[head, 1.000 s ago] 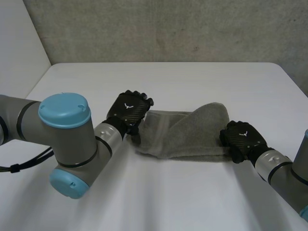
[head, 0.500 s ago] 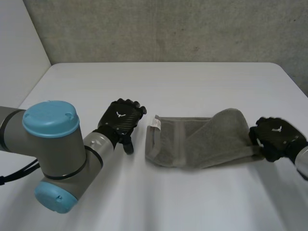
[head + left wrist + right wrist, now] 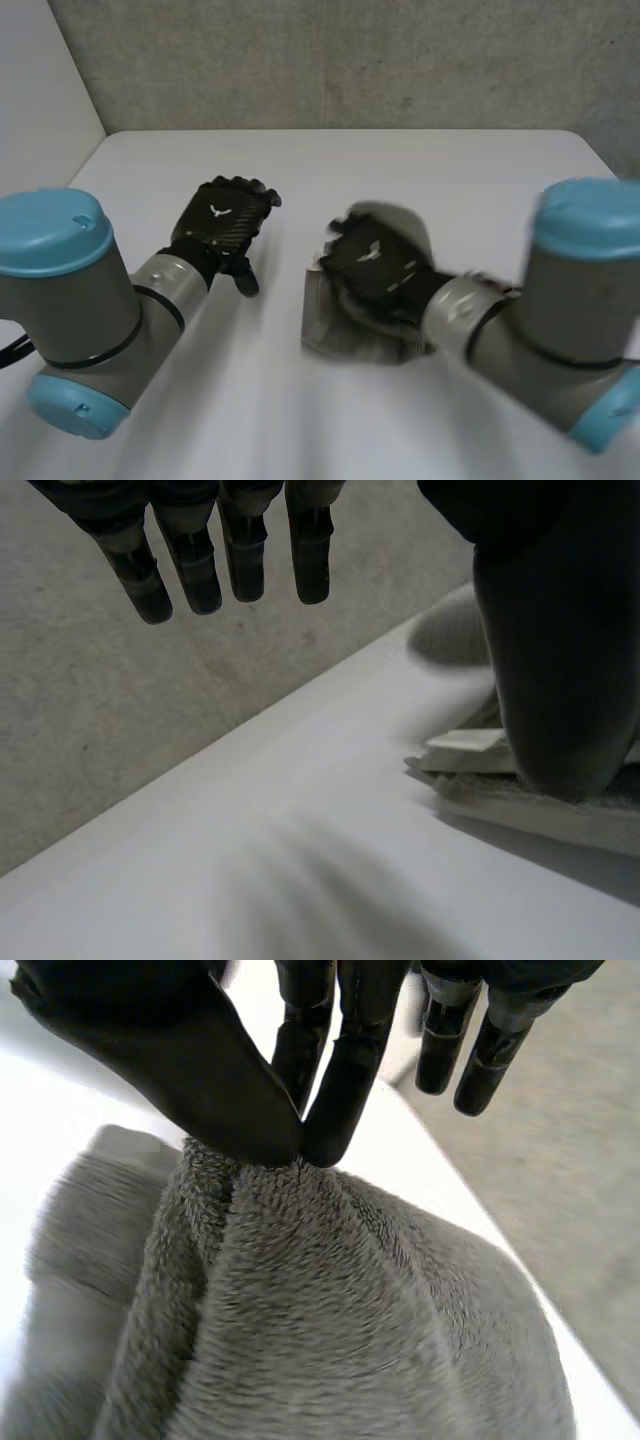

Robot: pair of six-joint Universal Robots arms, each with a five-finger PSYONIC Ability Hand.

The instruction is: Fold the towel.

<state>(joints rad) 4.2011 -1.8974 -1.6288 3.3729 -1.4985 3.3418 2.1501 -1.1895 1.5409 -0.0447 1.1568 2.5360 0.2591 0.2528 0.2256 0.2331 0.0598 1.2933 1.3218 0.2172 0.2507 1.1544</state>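
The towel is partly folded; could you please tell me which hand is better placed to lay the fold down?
The right. The right hand pinches the towel between thumb and fingers, above the part lying on the table, while the left hand hangs open beside the towel, apart from it.

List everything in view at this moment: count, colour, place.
towel: one, grey, on the table near its middle, partly under the right hand
table: one, white, under everything
wall: one, grey, behind the table
left arm: one, grey with light-blue caps, at the table's left
right arm: one, grey with light-blue caps, at the table's right
left hand: one, black, open, over the table beside the towel, apart from it
right hand: one, black, over the towel, thumb and a finger pinching a fold of it
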